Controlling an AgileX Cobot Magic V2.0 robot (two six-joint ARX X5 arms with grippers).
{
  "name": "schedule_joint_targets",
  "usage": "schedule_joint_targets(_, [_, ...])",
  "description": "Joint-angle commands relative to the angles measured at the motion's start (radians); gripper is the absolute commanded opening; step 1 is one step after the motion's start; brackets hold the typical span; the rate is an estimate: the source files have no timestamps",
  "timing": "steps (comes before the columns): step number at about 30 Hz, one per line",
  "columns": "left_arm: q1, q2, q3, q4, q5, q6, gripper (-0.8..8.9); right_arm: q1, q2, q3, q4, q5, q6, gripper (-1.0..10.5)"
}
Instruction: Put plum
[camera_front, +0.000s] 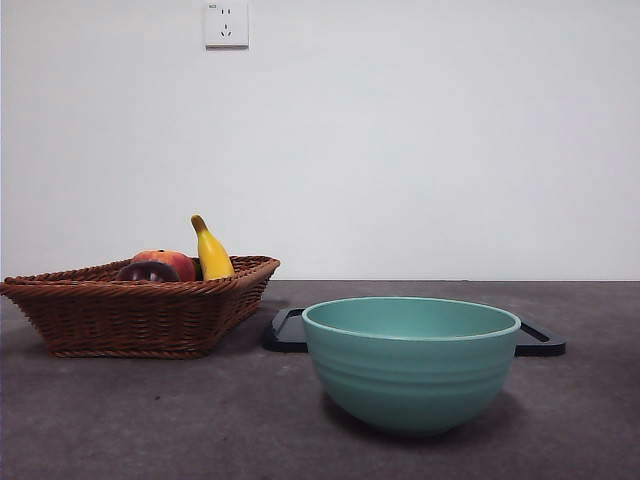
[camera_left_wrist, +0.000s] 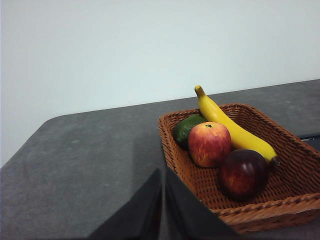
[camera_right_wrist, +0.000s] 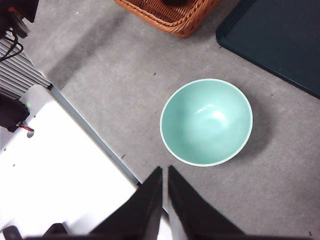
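The plum (camera_left_wrist: 243, 174) is dark maroon and glossy; it lies in the wicker basket (camera_left_wrist: 280, 202) beside a red-orange apple (camera_left_wrist: 209, 143), and its top peeks over the basket rim (camera_front: 148, 271) in the front view. My left gripper (camera_left_wrist: 163, 175) is shut, hanging outside the basket's near corner, apart from the plum. High above the table, my right gripper (camera_right_wrist: 165, 172) is shut, looking down on the empty teal bowl (camera_right_wrist: 206, 121). Neither arm shows in the front view.
A yellow banana (camera_left_wrist: 232, 127) and a green fruit (camera_left_wrist: 186, 128) share the basket (camera_front: 130, 310). The teal bowl (camera_front: 411, 360) stands in front of a dark tray (camera_front: 535, 338). A white machine base (camera_right_wrist: 60, 170) borders the table edge.
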Motion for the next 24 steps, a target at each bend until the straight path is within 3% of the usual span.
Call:
schedule_joint_targets(1, [0.003,-0.014,-0.021,-0.031,-0.003,-0.010,0.09,0.006,0.005,0.016,0.013,0.000,-0.012,0.1])
schedule_joint_targets(10, [0.002,-0.014,-0.021,-0.196,-0.003,-0.031,0.09,0.006,0.005,0.016,0.040,0.000,-0.011,0.1])
schedule_joint_targets(16, [0.002,-0.014,-0.021,-0.193,-0.003,-0.076,0.09,0.006,0.005,0.016,0.040,0.000,-0.012,0.1])
schedule_joint_targets(24, [0.002,-0.014,-0.021,-0.193,-0.003,-0.076,0.09,0.006,0.005,0.016,0.040,0.000,-0.011,0.1])
